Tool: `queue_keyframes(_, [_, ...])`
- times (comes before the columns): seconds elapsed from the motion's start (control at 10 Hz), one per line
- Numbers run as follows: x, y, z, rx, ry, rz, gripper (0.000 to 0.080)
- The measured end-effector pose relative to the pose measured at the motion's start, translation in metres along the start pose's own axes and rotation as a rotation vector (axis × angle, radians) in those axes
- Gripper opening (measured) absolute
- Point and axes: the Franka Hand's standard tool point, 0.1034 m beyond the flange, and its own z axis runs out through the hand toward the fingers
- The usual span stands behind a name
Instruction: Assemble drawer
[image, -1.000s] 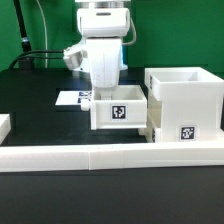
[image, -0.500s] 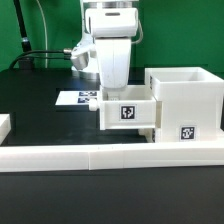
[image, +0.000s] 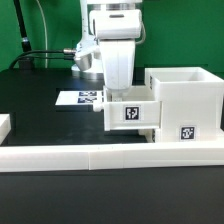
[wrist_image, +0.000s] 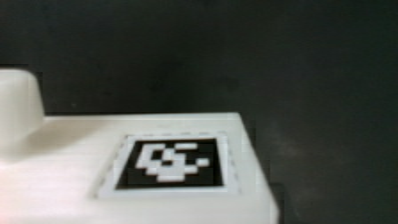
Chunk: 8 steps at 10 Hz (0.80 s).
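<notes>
A small white box tray (image: 131, 114) with a square tag on its front sits against the exterior view's left side of the large white housing (image: 186, 100), which also carries a tag. My gripper (image: 121, 94) comes down from above into the tray's top and is shut on its wall. The fingertips are hidden by the tray. The wrist view shows the tray's tagged white face (wrist_image: 173, 160) close up, with a white rounded part (wrist_image: 16, 100) beside it. No fingers show there. A second tray is not clearly in view.
The long low white border rail (image: 100, 158) runs along the front. The marker board (image: 78, 98) lies flat behind the tray. A small white piece (image: 4, 125) sits at the exterior view's left edge. Cables hang at the back left.
My gripper and the tray have moved toward the exterior view's right, from beside the marker board up to the housing's side.
</notes>
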Motion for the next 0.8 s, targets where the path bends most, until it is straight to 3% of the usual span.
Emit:
queue_keyframes(0.4, [0.0043,-0.0009,0.0008,-0.002,0.001,-0.009,0.0044])
queue_keyframes(0.7, [0.0038,-0.0002,0.0003,0.011,-0.004,-0.009,0.0044])
queue_keyframes(0.8, [0.0024,0.0004,-0.0002,0.001,-0.001,-0.002,0.0044])
